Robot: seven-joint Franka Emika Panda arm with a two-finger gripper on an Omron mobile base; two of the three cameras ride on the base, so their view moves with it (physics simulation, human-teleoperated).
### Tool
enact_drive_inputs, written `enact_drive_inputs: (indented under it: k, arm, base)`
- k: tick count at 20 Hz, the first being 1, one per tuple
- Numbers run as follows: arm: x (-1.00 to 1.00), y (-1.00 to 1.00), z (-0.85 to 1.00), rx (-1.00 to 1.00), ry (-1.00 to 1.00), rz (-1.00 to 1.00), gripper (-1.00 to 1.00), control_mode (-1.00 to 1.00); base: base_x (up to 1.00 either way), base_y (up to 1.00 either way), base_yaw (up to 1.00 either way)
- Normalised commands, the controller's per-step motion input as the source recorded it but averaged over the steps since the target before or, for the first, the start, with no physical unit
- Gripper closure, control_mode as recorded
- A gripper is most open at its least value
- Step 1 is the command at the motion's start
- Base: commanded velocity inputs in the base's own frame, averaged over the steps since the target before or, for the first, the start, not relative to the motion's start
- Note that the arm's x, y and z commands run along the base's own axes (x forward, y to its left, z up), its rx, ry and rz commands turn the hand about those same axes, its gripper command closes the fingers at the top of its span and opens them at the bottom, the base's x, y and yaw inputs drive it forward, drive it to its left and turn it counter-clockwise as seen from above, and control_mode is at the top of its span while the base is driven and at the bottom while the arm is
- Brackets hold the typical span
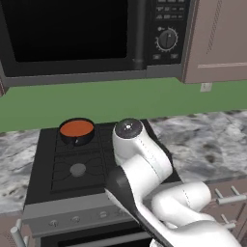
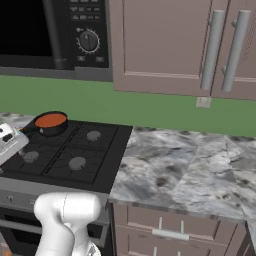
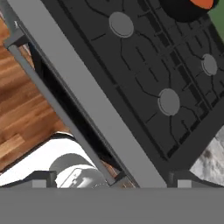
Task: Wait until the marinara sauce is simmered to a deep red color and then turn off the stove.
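Note:
The stove (image 1: 77, 169) is a black four-burner cooktop with a grey front panel of small knobs (image 1: 75, 218). A small black pot (image 1: 77, 131) stands on its back left burner, and the marinara sauce (image 1: 76, 128) in it is a flat orange-red surface. The right base view has the same sauce (image 2: 50, 120) at the left. My gripper (image 3: 112, 179) hangs above the stove's front edge, looking down on the grates, and is open with nothing between its widely spaced fingertips (image 3: 41, 178). The pot (image 3: 186, 8) sits at the top right of the hand view.
A black microwave (image 1: 72, 34) with a dial (image 1: 167, 38) hangs over the stove. Pinkish wall cabinets (image 2: 190, 45) hang to the right. A granite counter (image 2: 185, 165) with drawers (image 2: 165, 232) below lies right of the stove. Wood floor (image 3: 22, 109) lies in front.

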Motion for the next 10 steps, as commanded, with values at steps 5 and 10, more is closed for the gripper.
enact_drive_inputs:
  k: [5, 10]
  arm:
    - [-0.39, 0.43, -0.14, -0.16, -0.04, 0.29, -1.00, -1.00]
    - [-0.29, 0.19, -0.34, -0.14, -0.04, 0.29, -1.00, -1.00]
  base:
    - [0.00, 0.00, 0.00]
    - [0.00, 0.00, 0.00]
